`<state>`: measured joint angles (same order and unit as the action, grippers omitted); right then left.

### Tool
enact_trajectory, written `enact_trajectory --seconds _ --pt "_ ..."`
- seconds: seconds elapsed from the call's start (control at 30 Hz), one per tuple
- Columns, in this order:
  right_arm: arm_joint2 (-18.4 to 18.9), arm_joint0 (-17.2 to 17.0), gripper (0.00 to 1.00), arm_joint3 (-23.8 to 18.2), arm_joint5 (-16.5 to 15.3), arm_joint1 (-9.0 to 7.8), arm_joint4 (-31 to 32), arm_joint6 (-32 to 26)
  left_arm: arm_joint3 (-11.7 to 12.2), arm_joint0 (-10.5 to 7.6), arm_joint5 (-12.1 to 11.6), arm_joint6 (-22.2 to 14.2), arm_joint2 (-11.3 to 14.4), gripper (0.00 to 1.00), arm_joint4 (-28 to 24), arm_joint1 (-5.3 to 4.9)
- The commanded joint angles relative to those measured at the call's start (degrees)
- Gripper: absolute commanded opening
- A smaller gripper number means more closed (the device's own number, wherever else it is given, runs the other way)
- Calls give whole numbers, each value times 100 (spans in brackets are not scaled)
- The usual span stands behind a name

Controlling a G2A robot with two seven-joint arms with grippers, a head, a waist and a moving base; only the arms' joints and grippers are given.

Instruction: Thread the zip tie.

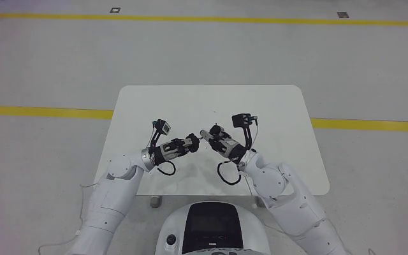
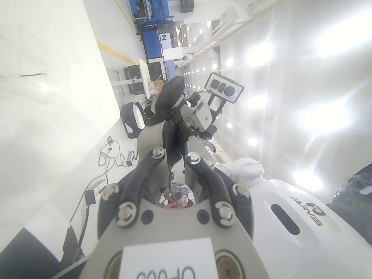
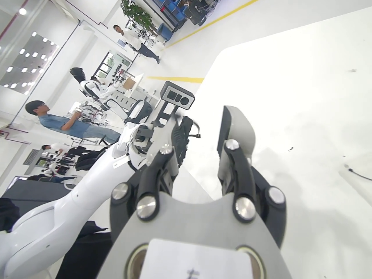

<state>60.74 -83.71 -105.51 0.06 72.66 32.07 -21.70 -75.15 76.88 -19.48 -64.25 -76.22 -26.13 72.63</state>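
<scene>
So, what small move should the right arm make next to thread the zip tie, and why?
Probably close the right claw on the thin black plastic zip tie. This claw is open, and the tie's end shows in the gap between its fingers, while the left claw is shut on the tie's other part. A small centring shift first may help.

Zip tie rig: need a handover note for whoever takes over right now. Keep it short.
Grippers: left gripper shut on the zip tie; right gripper open, tip to tip with it, one finger beside the tie.
Where: the tie is held over the middle of the white table, off its surface.
Done: tie gripped, grippers facing each other.
Left: cannot tell whether the tail is in the head. Check that, then probably grasp with the right, thread and pull through.
</scene>
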Motion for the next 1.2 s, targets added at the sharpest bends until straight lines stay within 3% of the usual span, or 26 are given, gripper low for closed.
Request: enact_trajectory --seconds 0.0,0.4,0.47,0.67,0.9,1.17 --pt "50 -62 100 -93 5 -13 86 55 0 0 0 0 0 0 0 0" --pt "144 -182 100 -240 -70 -45 287 120 0 0 0 0 0 0 0 0" --pt "166 -163 100 -243 -76 -51 465 204 -51 33 285 136 59 0 -345 13" --pt "67 -388 100 -378 -36 -120 2758 1268 -83 33 1080 -170 -52 0 -1201 -43" --pt "-41 -559 100 -319 -266 -160 4068 2165 -78 12 1994 -408 -164 0 -1918 -113" --pt "-68 -586 100 -273 -285 -162 4197 2234 -82 13 2035 -336 -153 0 -1941 -114"
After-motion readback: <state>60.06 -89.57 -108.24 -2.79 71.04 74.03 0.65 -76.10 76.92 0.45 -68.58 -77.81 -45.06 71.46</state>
